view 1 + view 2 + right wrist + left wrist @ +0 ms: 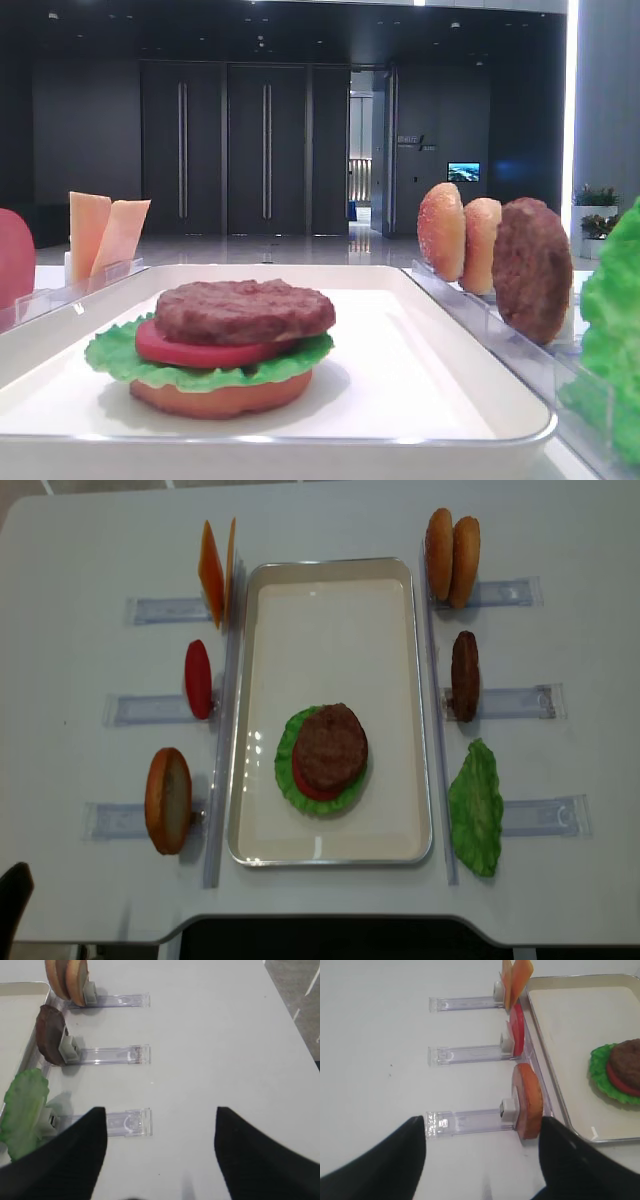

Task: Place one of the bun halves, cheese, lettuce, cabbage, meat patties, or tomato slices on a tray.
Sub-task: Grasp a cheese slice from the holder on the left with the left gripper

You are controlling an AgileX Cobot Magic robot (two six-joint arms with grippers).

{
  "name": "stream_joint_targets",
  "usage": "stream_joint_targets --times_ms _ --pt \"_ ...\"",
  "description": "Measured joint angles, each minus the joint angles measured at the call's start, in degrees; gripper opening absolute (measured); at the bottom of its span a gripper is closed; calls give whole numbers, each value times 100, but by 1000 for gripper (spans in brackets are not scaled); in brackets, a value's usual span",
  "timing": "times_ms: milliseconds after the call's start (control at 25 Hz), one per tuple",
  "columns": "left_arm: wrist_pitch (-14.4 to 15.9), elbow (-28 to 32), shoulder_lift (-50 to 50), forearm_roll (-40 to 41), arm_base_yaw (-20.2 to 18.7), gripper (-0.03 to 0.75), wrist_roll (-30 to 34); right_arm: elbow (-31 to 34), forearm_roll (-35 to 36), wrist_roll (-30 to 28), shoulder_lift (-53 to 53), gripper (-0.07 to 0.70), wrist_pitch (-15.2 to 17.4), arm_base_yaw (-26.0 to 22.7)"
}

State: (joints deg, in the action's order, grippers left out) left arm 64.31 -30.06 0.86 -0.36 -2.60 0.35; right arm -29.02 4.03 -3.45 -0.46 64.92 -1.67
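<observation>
On the white tray lies a stack: a meat patty over a tomato slice and lettuce on a bun half. Two cheese slices stand in a rack left of the tray, with a tomato slice and a bun half below them. To the right stand two bun halves, a patty and a lettuce leaf. My left gripper is open and empty, well above the table beside the near bun half. My right gripper is open and empty, next to the lettuce rack.
Clear slotted racks line both sides of the tray on the white table. A rack end lies just ahead of my right gripper's left finger. The table's front edge runs close below the tray.
</observation>
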Motion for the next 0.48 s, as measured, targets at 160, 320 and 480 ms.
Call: stream_joint_targets --times_ms 160,320,480 --pt "59 -482 551 -6 0 529 0 0 0 0 0 441 0 0" --pt "73 -924 1333 -6 0 479 0 0 0 0 0 441 0 0" --pt "126 -1318 2284 -6 0 456 0 0 0 0 0 441 0 0"
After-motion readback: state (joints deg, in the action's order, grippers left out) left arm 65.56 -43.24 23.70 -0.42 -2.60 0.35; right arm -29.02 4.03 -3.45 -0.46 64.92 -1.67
